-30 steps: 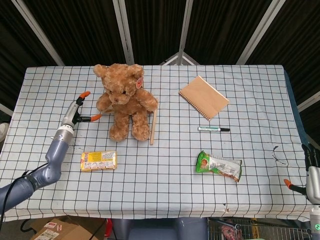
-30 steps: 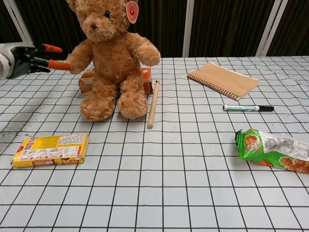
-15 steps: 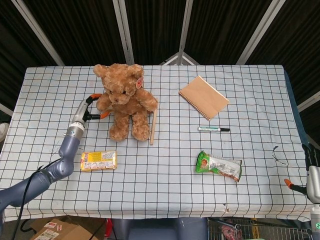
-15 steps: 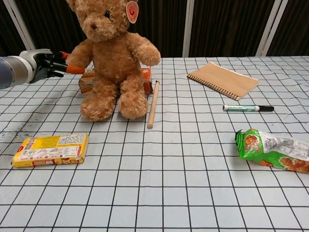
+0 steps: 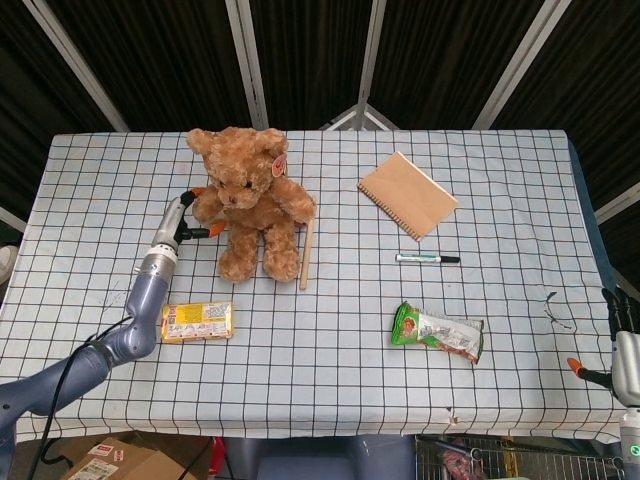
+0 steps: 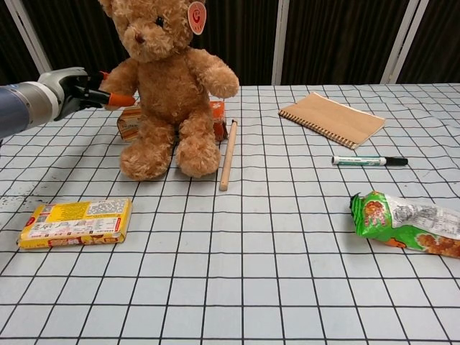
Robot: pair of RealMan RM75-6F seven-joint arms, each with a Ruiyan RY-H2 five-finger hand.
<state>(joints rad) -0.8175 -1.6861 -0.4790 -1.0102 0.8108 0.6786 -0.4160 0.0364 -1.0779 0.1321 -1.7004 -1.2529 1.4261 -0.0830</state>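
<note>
— Checked cloth covers the bench [image 5: 330, 370]; nearest, a yellow packet [image 6: 75, 222], then what?

— Farther back, the left hand [image 5: 180, 218], fingers spread and holding nothing, reaches the teddy bear [image 5: 250, 200], which sits upright just to its right. The right hand [image 5: 622, 345] is at the right edge, well apart; its state can't be told.

Print on the yellow packet [image 6: 75, 223] seems too small to read.
</note>
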